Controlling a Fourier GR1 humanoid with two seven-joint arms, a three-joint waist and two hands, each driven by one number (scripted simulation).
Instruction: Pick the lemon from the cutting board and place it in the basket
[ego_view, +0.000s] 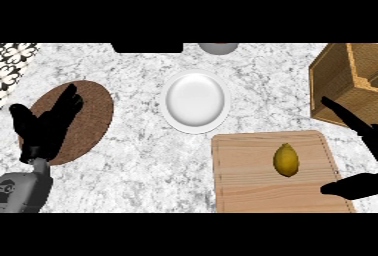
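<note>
You see the yellow oval lemon (286, 159) lying on the pale wooden cutting board (251, 175), right of its centre, untouched. Your right hand (353, 187) is spread wide just beside it at the board's right edge, fingers straight, thumb low. The light wooden basket (347, 80) stands at upper right. Your left hand (46, 125) rests open, fingers up, over the brown round woven mat (92, 112). A white plate (195, 101) sits between mat and basket.

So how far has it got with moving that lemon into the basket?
Nothing is done yet: the lemon lies on the cutting board. In hand: the right hand is open at the board's right edge, fingers spread, apart from the lemon. Left: grasp it, carry it to the basket at the far right and release. The left hand rests open over a brown mat.
</note>
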